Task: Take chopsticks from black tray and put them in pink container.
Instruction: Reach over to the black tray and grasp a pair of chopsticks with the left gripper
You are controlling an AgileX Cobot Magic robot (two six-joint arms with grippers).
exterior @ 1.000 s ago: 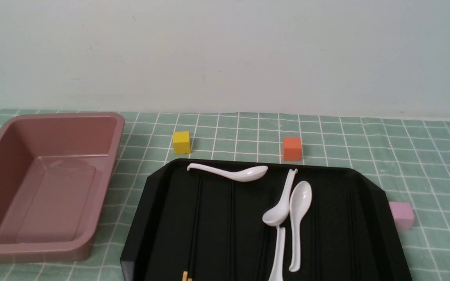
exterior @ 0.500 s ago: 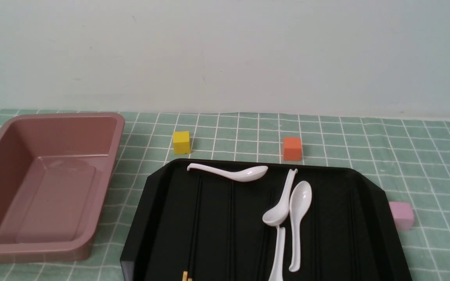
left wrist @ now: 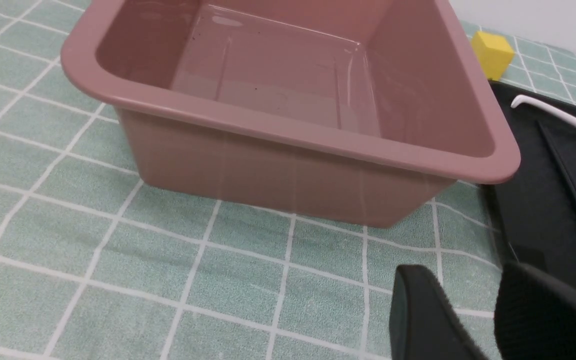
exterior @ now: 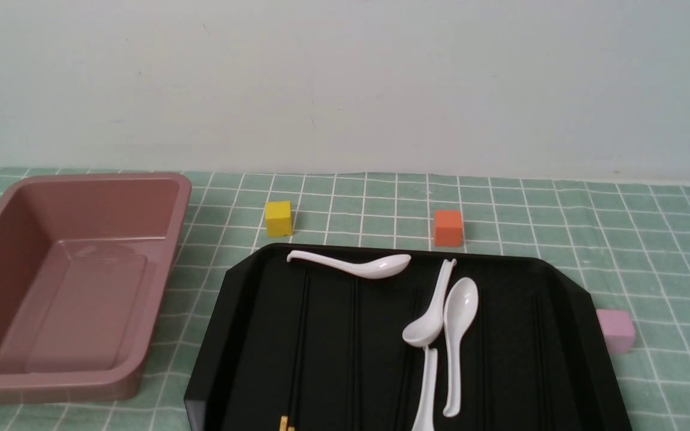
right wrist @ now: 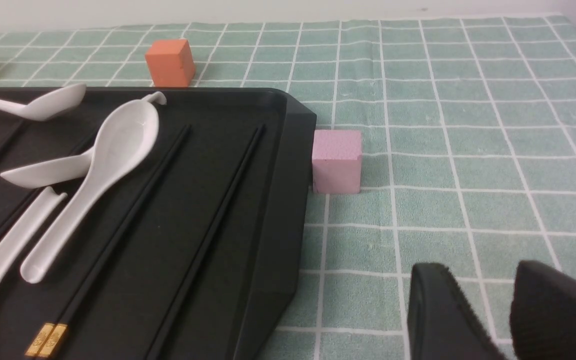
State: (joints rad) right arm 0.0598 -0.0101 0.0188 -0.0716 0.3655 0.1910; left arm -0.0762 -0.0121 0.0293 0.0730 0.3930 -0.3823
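Observation:
The black chopsticks (exterior: 286,424) lie side by side along a groove in the left part of the black tray (exterior: 560,281), gold ends away from me. In the right wrist view the chopsticks (right wrist: 117,235) run between the spoons and the tray's (right wrist: 263,210) right rim. The pink container (exterior: 69,281) stands empty to the tray's left. My left gripper (left wrist: 468,280) hovers open over the cloth before the pink container (left wrist: 288,135), beside the tray's (left wrist: 533,200) corner. My right gripper (right wrist: 480,280) is open over the cloth, right of the tray. Neither gripper shows in the front view.
Four white spoons (exterior: 459,317) lie on the tray's far, middle and near parts. A yellow cube (exterior: 278,218) and an orange cube (exterior: 447,227) sit behind the tray. A small pale-pink cube (exterior: 616,329) touches the tray's right edge. Green checked cloth covers the table.

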